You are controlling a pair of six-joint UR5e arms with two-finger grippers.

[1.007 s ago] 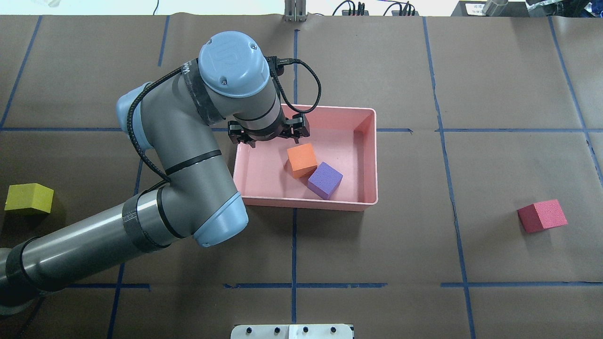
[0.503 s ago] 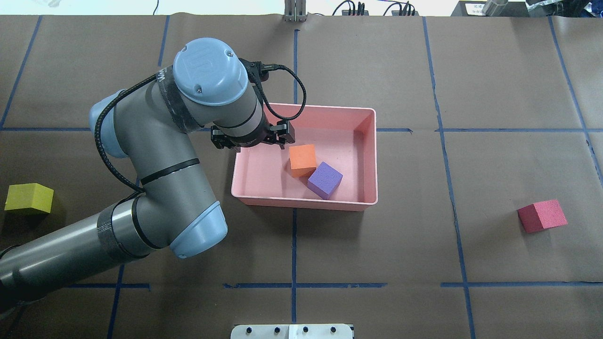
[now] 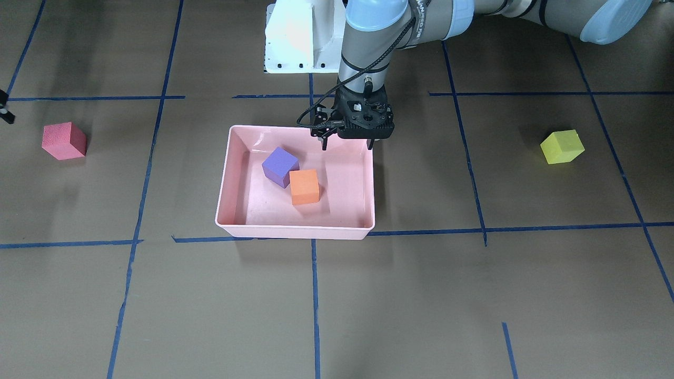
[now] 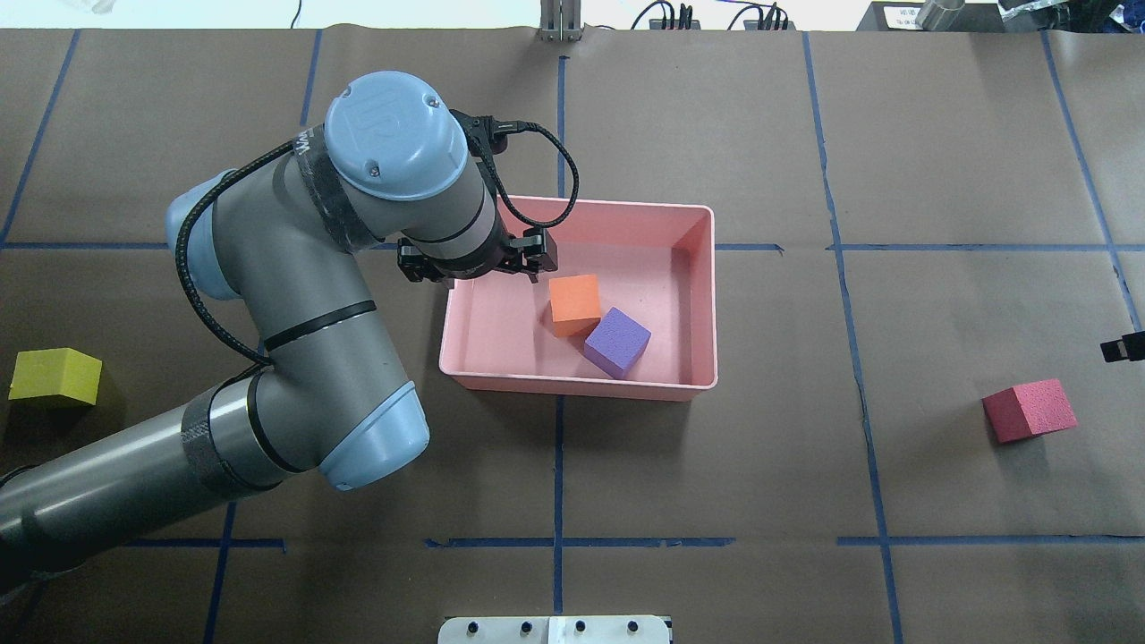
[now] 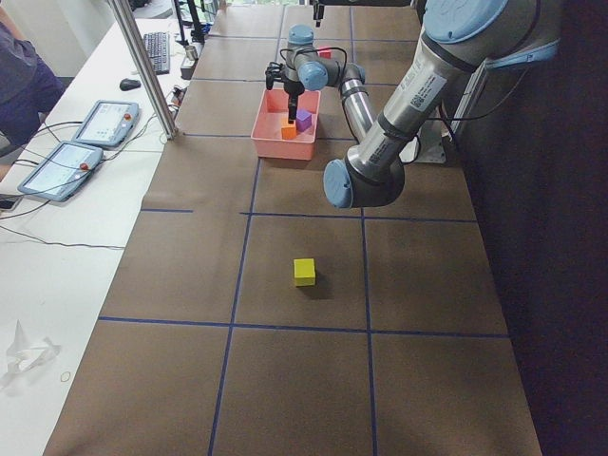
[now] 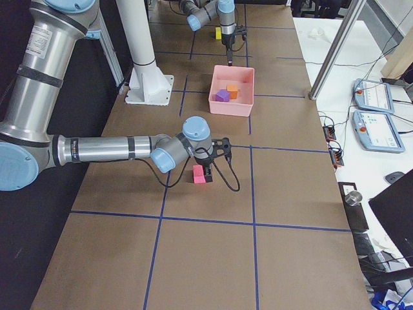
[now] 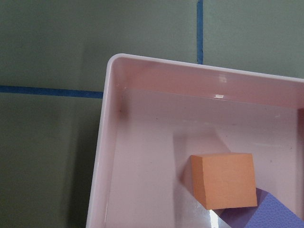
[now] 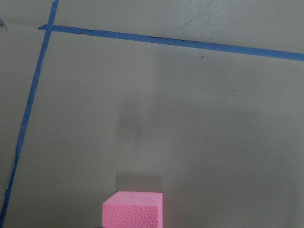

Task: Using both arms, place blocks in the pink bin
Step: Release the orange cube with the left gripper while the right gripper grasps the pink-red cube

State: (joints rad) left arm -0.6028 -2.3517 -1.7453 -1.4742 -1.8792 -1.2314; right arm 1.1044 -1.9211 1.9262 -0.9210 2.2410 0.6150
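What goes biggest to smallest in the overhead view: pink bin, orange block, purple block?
1. pink bin, by far the largest.
2. orange block and purple block look about the same size, so I won't rank them.

Right gripper (image 4: 1124,347) was cut off at overhead's right edge, only a sliver showed; its grip was unreadable. Purple block (image 7: 271,214) was cropped in left wrist corner, red block (image 8: 133,210) at right wrist bottom.
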